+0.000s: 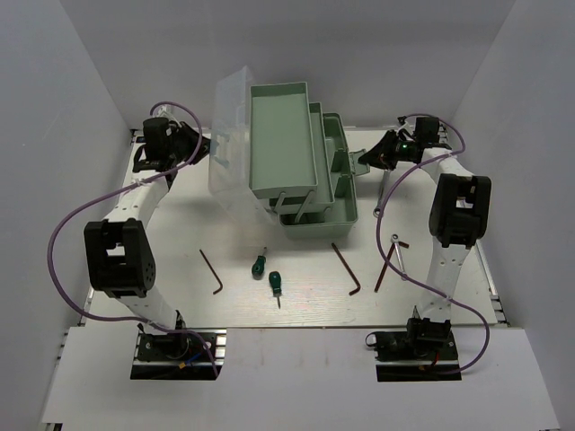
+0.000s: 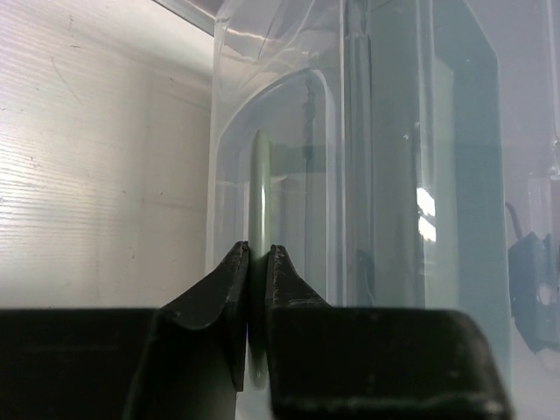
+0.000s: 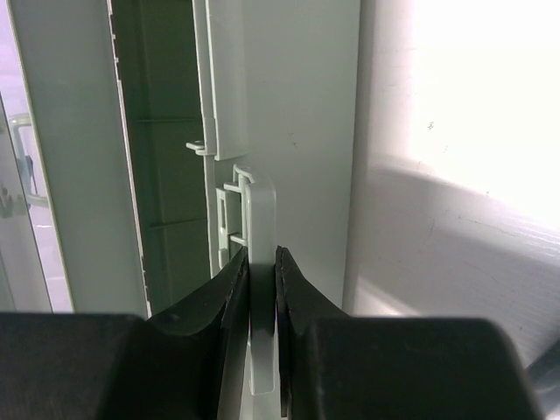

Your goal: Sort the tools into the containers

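The mint-green toolbox stands open at the back middle, with its clear lid [image 1: 229, 135] swung up to the left, its tiered trays [image 1: 280, 135] folded out, and its base bin [image 1: 337, 202] below. My left gripper [image 1: 203, 149] is shut on the lid's green handle [image 2: 259, 192]. My right gripper [image 1: 361, 162] is shut on the box's pale latch tab [image 3: 261, 219]. On the table lie three hex keys [image 1: 212, 271] [image 1: 346, 268] [image 1: 388, 262], two green screwdrivers [image 1: 258, 263] [image 1: 276, 285] and two silver wrenches [image 1: 398, 254].
White walls enclose the table on the left, back and right. Both arm bases [image 1: 175, 346] [image 1: 418, 346] sit at the near edge. Purple cables loop beside each arm. The tools lie between the toolbox and the bases.
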Robot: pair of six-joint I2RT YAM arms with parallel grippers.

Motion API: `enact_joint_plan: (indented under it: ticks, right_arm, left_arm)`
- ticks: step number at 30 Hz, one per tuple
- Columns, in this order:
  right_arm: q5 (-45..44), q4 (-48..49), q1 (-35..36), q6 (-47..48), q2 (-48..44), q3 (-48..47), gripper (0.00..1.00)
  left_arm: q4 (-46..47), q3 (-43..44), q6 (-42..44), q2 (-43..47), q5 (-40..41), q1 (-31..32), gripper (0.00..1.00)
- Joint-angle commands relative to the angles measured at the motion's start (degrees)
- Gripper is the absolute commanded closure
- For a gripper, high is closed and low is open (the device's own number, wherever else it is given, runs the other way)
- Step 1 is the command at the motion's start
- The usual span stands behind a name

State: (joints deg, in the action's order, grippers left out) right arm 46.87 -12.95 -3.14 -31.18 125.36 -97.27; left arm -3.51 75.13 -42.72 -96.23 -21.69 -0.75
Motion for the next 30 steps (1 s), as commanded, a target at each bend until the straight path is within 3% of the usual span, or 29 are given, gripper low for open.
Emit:
enact_joint_plan:
  ticks: [1, 2, 3, 6, 9, 19, 21, 22, 25, 26, 30]
  right_arm:
    - [-1.3, 4.6, -3.7, -0.4, -0.3, -0.5, 1.00]
    - [-1.3, 4.6, -3.6, -0.4, -0.4, -0.5, 1.00]
    - [-1.4, 4.5, -3.7, -0.2, -0.4, -0.6, 1.00]
    - [-1.4, 4.4, -3.8, -0.3, -0.4, -0.7, 1.00]
    - [-1.4, 4.3, -3.8, -0.5, -0.3, -0.6, 1.00]
    - [-0.9, 3.7, -3.7, 0.0, -0.3, -0.1, 0.98]
    - [-0.6, 3.5, -3.8, 0.0, -0.3, -0.2, 0.89]
    - [-0.4, 3.4, -3.7, 0.0, -0.1, -0.2, 0.72]
    - [-0.5, 1.9, -3.8, 1.6, -0.6, -0.7, 0.36]
    - [-0.7, 1.1, -3.8, 2.3, -0.8, -0.7, 0.10]
    - [2.2, 1.0, -4.6, 2.8, -2.5, -1.2, 0.10]
  left_arm:
    - [3.9, 2.9, -0.4, 2.9, 2.9, -3.1, 0.80]
    - [4.4, 2.2, -0.4, 3.4, 2.9, -3.1, 0.69]
    - [4.4, 1.7, -0.4, 4.4, 2.9, -3.1, 0.50]
    - [4.4, -0.4, -0.4, 6.1, 3.4, -3.6, 0.23]
    - [3.8, -1.7, -0.4, 7.7, 3.4, -4.2, 0.17]
    - [3.2, -3.4, -0.4, 11.1, 2.9, -5.7, 0.17]
    - [3.2, -4.1, -0.4, 11.8, 2.4, -5.7, 0.17]
    - [3.2, -4.1, -0.4, 12.6, 2.4, -5.7, 0.17]
    - [2.7, -5.3, 0.1, 15.1, 1.8, -5.7, 0.17]
    - [2.7, -5.9, 0.1, 15.9, 1.8, -5.7, 0.16]
    - [0.2, -7.1, 3.3, 20.1, 0.8, -5.7, 0.13]
